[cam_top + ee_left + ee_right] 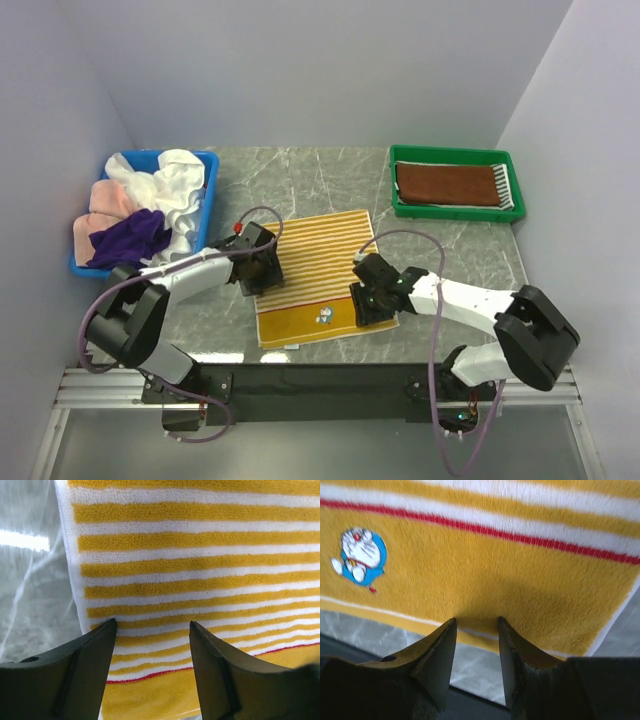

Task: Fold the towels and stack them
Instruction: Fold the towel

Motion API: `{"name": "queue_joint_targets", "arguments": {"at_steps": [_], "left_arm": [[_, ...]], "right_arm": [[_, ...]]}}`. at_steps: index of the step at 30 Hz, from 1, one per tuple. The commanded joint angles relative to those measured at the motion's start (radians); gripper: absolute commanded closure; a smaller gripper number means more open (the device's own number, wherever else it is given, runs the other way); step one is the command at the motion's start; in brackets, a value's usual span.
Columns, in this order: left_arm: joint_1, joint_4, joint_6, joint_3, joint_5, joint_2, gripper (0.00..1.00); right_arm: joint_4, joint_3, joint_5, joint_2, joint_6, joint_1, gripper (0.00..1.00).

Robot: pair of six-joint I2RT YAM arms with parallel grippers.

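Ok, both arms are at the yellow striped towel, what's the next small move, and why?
Probably lower and close both grippers to pinch the yellow-white striped towel. It lies flat and unfolded on the table. The left gripper stands open over its left edge and the right gripper open at its near hem, neither holding cloth yet. A pinch has to come before any fold.

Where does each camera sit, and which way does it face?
Top external: above and behind the arms, facing down on the table; both arms, left gripper and right gripper show.
Left wrist: on the left arm, facing down at the yellow-white striped towel's left edge; its two fingers show.
Right wrist: on the right arm, facing the towel's near edge and cartoon patch; its fingers show.
Shared: all views see this towel.
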Motion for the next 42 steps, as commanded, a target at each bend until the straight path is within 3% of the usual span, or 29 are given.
{"name": "queue_joint_targets", "arguments": {"at_steps": [1, 6, 10, 11, 13, 16, 18, 19, 21, 23, 25, 33, 42], "left_arm": [[-0.023, -0.036, -0.032, -0.091, 0.028, -0.045, 0.33], [-0.033, -0.076, -0.001, -0.016, -0.07, -0.146, 0.25], [0.01, -0.008, 0.027, 0.079, -0.118, -0.177, 0.2], [0.056, 0.031, 0.039, 0.111, -0.095, -0.171, 0.13], [0.137, 0.056, 0.066, 0.183, -0.029, -0.125, 0.12], [0.19, 0.003, 0.146, 0.298, 0.001, -0.015, 0.22], [0.233, -0.043, 0.2, 0.406, 0.027, 0.07, 0.34], [0.246, -0.056, 0.208, 0.453, 0.035, 0.097, 0.44], [0.279, -0.062, 0.212, 0.483, 0.072, 0.163, 0.56], [0.293, -0.053, 0.208, 0.498, 0.081, 0.2, 0.65], [0.297, -0.042, 0.195, 0.501, 0.093, 0.251, 0.7], [0.306, -0.051, 0.188, 0.536, 0.051, 0.398, 0.76], [0.311, -0.087, 0.198, 0.553, 0.026, 0.477, 0.74]], "right_arm": [[-0.076, -0.048, -0.058, -0.065, 0.066, 0.033, 0.53], [0.008, -0.026, 0.04, -0.27, 0.084, 0.021, 0.51], [0.235, 0.008, -0.018, -0.321, 0.066, -0.18, 0.47], [0.322, 0.03, -0.061, -0.309, 0.057, -0.226, 0.44], [0.376, 0.119, -0.082, -0.222, 0.005, -0.323, 0.43], [0.398, 0.25, -0.157, -0.041, -0.141, -0.372, 0.49], [0.376, 0.378, -0.204, 0.1, -0.219, -0.406, 0.55], [0.376, 0.415, -0.21, 0.143, -0.229, -0.417, 0.57], [0.39, 0.509, -0.223, 0.266, -0.211, -0.446, 0.64], [0.414, 0.579, -0.23, 0.34, -0.188, -0.46, 0.73], [0.416, 0.644, -0.23, 0.442, -0.16, -0.463, 0.74], [0.275, 0.802, -0.165, 0.696, -0.105, -0.484, 0.75], [0.157, 0.707, -0.061, 0.675, -0.025, -0.562, 0.76]]}}
